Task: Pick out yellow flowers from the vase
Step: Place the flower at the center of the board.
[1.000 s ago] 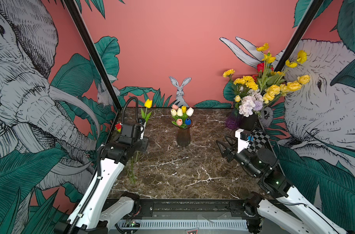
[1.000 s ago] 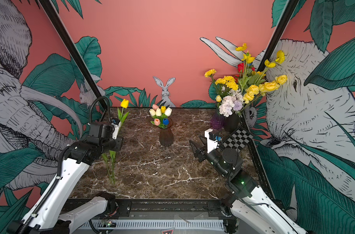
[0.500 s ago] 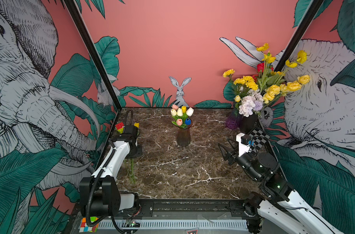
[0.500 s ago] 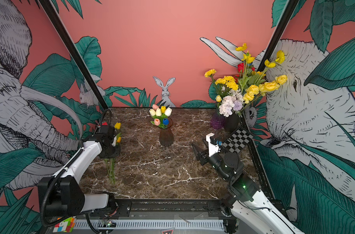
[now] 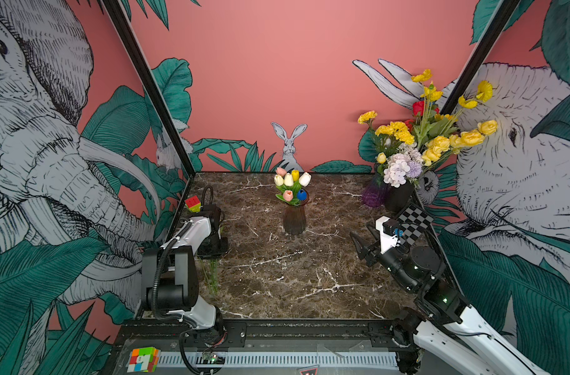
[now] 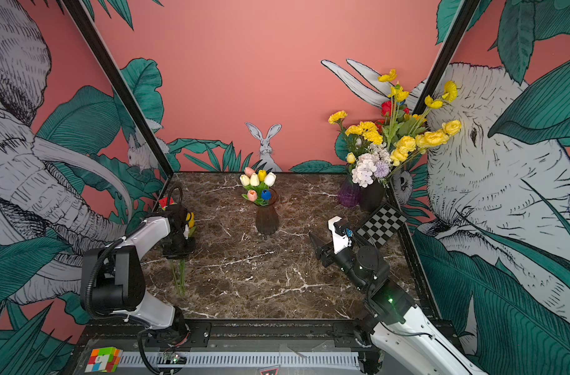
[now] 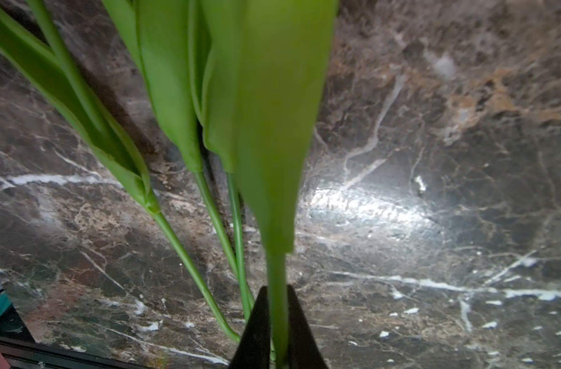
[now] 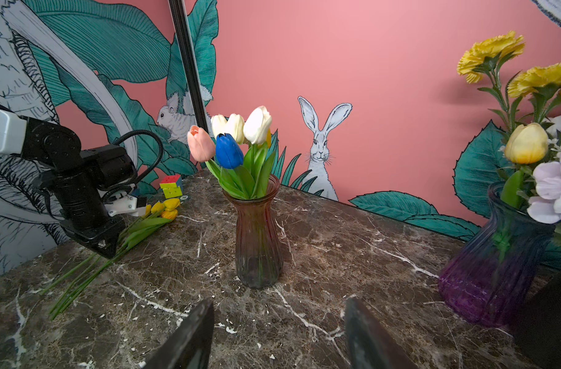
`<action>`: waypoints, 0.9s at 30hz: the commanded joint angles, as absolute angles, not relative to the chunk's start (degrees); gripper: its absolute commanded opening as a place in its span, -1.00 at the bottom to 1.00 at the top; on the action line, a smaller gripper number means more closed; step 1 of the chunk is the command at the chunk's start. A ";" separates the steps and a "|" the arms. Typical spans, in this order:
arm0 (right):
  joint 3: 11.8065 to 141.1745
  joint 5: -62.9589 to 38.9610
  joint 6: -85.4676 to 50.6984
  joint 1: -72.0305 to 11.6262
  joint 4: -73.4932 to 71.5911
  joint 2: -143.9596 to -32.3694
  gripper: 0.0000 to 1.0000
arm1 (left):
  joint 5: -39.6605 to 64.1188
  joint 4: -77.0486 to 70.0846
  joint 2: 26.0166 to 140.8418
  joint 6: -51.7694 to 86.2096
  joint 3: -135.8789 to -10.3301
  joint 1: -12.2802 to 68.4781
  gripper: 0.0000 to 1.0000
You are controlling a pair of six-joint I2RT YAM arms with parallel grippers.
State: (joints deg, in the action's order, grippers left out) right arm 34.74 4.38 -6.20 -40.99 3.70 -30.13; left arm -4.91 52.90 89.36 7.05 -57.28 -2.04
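Nearest me, a multicoloured puzzle cube (image 5: 143,359) sits on the front rail, off the work surface.

I see the left gripper (image 7: 277,322) low over the brown white-veined marble tabletop (image 5: 277,276), near its left edge. In the left wrist view one green tulip stem (image 7: 277,287) runs between the black fingertips (image 7: 256,335), which sit close against it on both sides. I cannot tell whether they pinch it or only flank it.

Several yellow tulips (image 8: 167,207) lie flat on the marble under that gripper. Their heads point toward the back wall and their loose stems (image 6: 179,276) toward me. I count three loose stems in the wrist view.

On the right side, the right gripper (image 8: 279,302) hovers above the marble. Its jaws are spread wide with nothing between them, and it points toward the centre vase.

Mid-table, a ribbed brown-tinted glass vase (image 5: 294,220) stands upright. It holds white, pink and blue tulips, plus one yellow tulip (image 5: 295,175) at the rear of the bunch.

In the far right corner, a purple ribbed glass vase (image 5: 373,194) carries a pale yellow tulip bud (image 8: 527,143). Just beside it, a black vase (image 5: 399,198) holds a tall bouquet of yellow carnations (image 5: 395,131), red roses and lilac-white clusters. A black-and-white checkerboard card (image 5: 413,222) sits near it by the right wall.

At the far left edge there is a second puzzle cube (image 5: 193,204).
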 commanded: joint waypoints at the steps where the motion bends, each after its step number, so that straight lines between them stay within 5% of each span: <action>1: 34.48 4.40 -6.50 -41.26 -0.64 -31.51 0.26 | -4.27 55.22 88.86 7.69 -58.66 -2.54 -0.61; 11: 39.79 1.73 -8.72 -40.38 -1.84 -42.35 0.23 | -6.06 53.59 79.63 7.56 -57.97 -2.31 -0.38; 21: 52.07 -11.13 -11.49 -30.77 -7.07 -64.43 0.18 | 9.47 39.93 55.48 5.49 -52.26 -2.11 0.04; 27: 62.11 -19.70 -11.19 -26.62 -12.09 -78.93 0.22 | 13.55 37.44 49.68 5.62 -50.74 -1.89 0.11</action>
State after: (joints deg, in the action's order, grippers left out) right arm 57.65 -12.86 -10.72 -27.90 -6.13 -74.59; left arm 9.96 39.72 51.37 6.17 -51.92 -2.02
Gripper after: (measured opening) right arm 0.605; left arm 0.556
